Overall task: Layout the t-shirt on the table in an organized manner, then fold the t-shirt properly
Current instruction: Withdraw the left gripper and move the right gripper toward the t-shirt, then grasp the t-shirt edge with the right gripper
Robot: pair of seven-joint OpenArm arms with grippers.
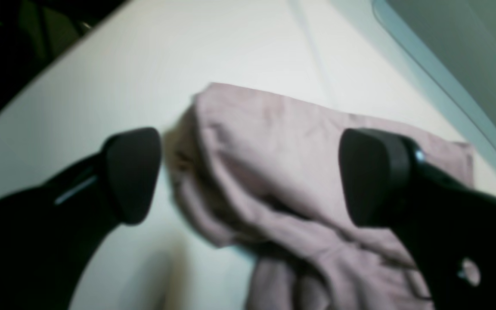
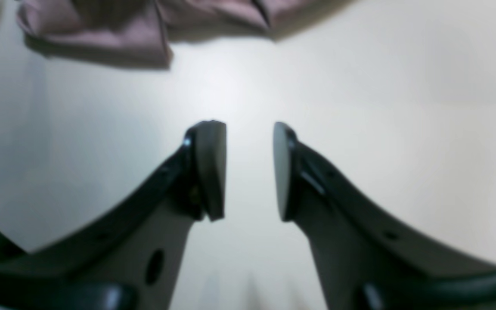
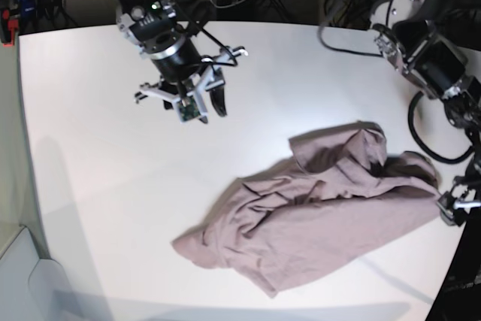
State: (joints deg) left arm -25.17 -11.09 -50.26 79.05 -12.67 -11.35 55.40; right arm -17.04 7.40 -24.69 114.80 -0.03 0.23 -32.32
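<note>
Black arms, black cables, dark padded tool [image 2: 249, 171]

The left gripper [image 1: 248, 176] stood with its jaws spread wide, nothing between the pads; the right gripper [image 2: 249, 170] hung raised on its arm [image 3: 161, 31], jaws pointing downward, parted by a narrow gap, holding nothing.

The t-shirt [image 3: 316, 219] lay crumpled on the table [image 3: 98, 148], a plain mauve-brown heap of soft folds and wrinkles with no print. It stretched slantwise from near the front edge toward the right edge, one bunched end almost at that right edge. A loose flap stood up at its far side. The table was smooth, matte and white, far larger than the shirt.
</note>
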